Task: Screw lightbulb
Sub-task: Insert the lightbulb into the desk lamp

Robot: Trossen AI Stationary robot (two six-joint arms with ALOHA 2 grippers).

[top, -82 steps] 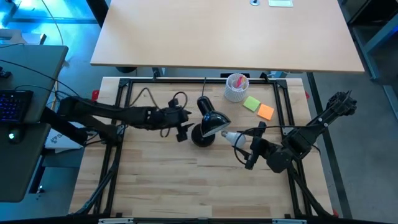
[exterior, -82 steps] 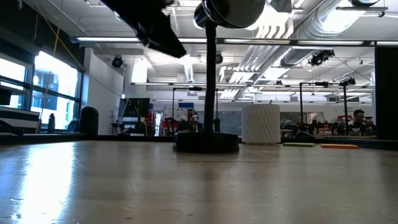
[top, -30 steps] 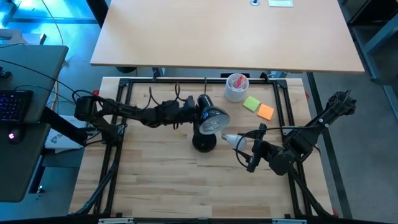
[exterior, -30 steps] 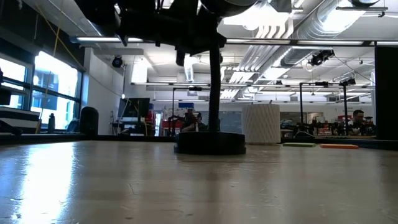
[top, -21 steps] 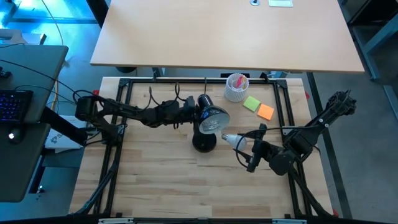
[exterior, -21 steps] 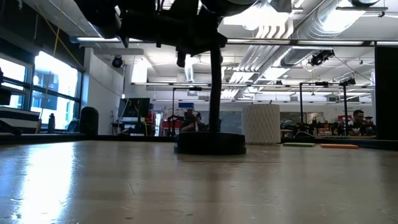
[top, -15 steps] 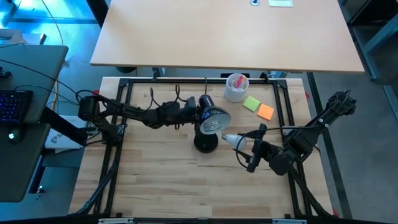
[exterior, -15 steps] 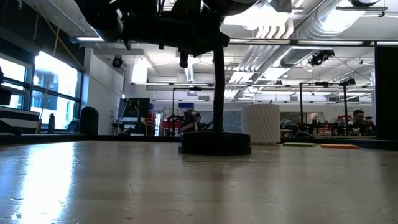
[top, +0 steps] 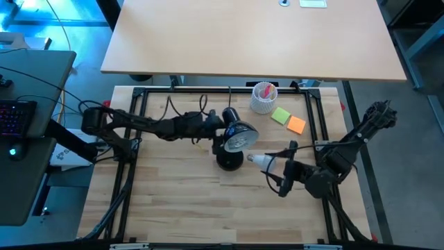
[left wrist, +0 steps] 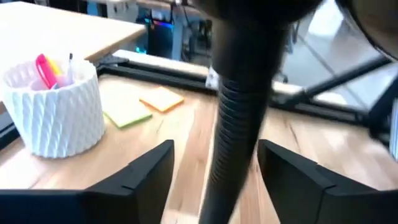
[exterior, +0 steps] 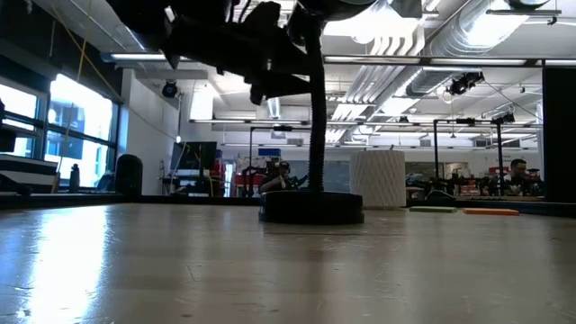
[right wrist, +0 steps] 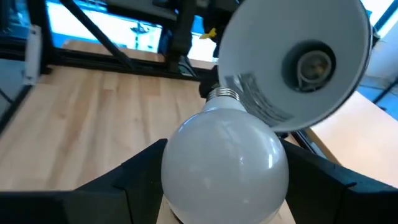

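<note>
1. The right gripper (top: pixel 275 169) grips the lightbulb (top: pixel 259 160) by its white globe, one dark finger on each side, at about 4 o'clock from the table (top: pixel 173 201) centre in the overhead view.

2. The bulb's silvery screw base (right wrist: pixel 222 94) points toward the lamp head (top: pixel 236 135) and sits just short of its rim; the wrist camera shows the base apart from the socket (right wrist: pixel 314 64) deep inside the white-lined shade (right wrist: pixel 267 50).

3. The lamp's round black base (exterior: pixel 311 206) stands on the wood near the table centre, with the ribbed neck (left wrist: pixel 239 124) rising from it and the head tilted open toward 4 o'clock, facing the bulb.

4. The left gripper (top: pixel 213 125) reaches in from 9 o'clock and sits at the neck just behind the head; its fingers (left wrist: pixel 146 168) stand apart on either side of the neck, with a gap on each side, so the jaws are open around it without clamping.

5. A white ribbed cup (top: pixel 263 97) holding pens stands at 1 o'clock near the far edge, with a green note (top: pixel 280 115) and an orange note (top: pixel 296 125) lying just beside it, well apart from the bulb.

6. From table height, the cup (exterior: pixel 377 178) shows behind the lamp base, and a person (exterior: pixel 518 171) sits far off in the room at the right.
</note>
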